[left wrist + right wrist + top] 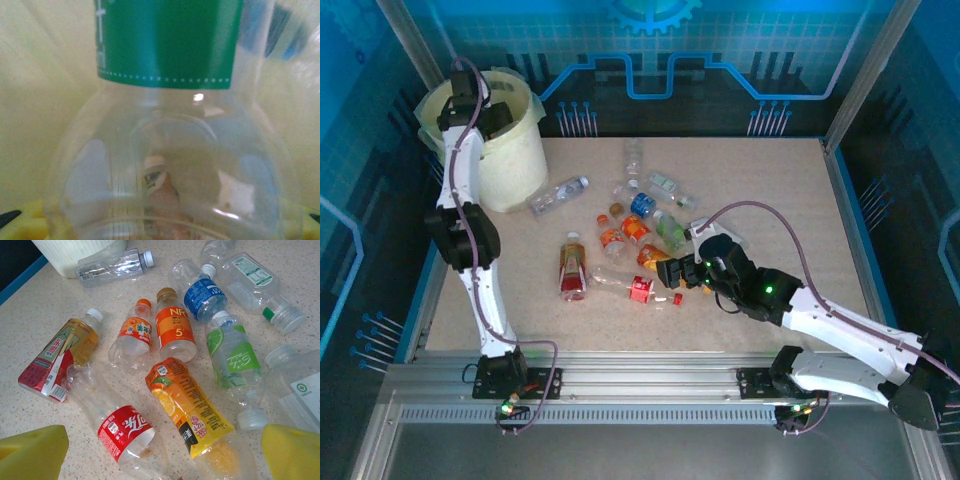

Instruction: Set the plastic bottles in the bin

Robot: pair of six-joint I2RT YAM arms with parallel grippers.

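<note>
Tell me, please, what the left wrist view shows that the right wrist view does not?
Left wrist, not right wrist: a clear plastic bottle with a green label, close up between its hand's fingers, against the pale yellow-green plastic bag. Right wrist, not left wrist: many bottles lying on the speckled beige table, among them a crushed clear bottle with a red label and a crushed orange-and-yellow juice bottle, plus the ribbed cream-white bin's base. Both: clear plastic bottles, and yellow fingertips at the bottom corners.

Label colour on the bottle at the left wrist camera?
Green label, white dotted edge; left wrist view.
</note>
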